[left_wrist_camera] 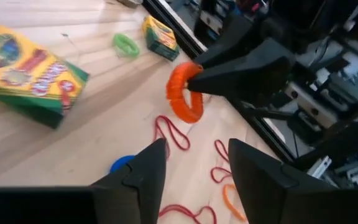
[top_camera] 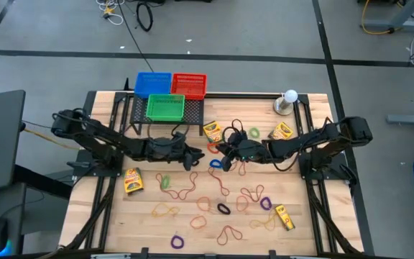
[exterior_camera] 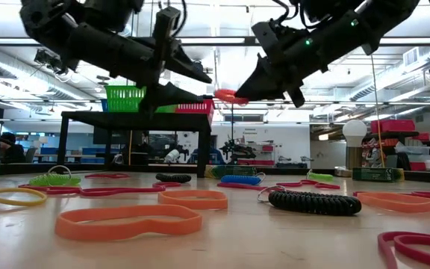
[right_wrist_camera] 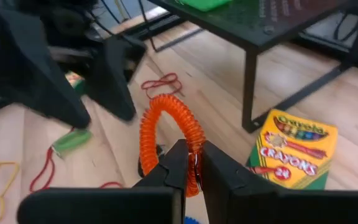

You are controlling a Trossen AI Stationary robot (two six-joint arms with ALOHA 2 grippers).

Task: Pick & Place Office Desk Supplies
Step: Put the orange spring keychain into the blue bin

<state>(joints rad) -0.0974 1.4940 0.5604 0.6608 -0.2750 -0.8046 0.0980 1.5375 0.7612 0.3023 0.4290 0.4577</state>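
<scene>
Right gripper (right_wrist_camera: 188,163): we see its fingers pinching the orange coiled rubber loop (right_wrist_camera: 166,127), held above the table at the high view's centre.
Left gripper (left_wrist_camera: 194,168): we see its fingers spread, empty, just beside the loop.
Yellow cardboard crayon box (right_wrist_camera: 293,148): lying near the black metal rack (right_wrist_camera: 278,25).

Orange coiled band (right_wrist_camera: 166,134) really pops against the pale wood table (top_camera: 106,223), and the crayon boxes (right_wrist_camera: 291,149) are yellow with green edges. Baskets up top go blue (top_camera: 153,83), red (top_camera: 189,84) and green (top_camera: 165,107), sitting on a black rack (top_camera: 139,115). Loose loops are mostly red and orange (exterior_camera: 129,222), plus a black coil (exterior_camera: 314,202) and two purple ones (top_camera: 177,241).
</scene>
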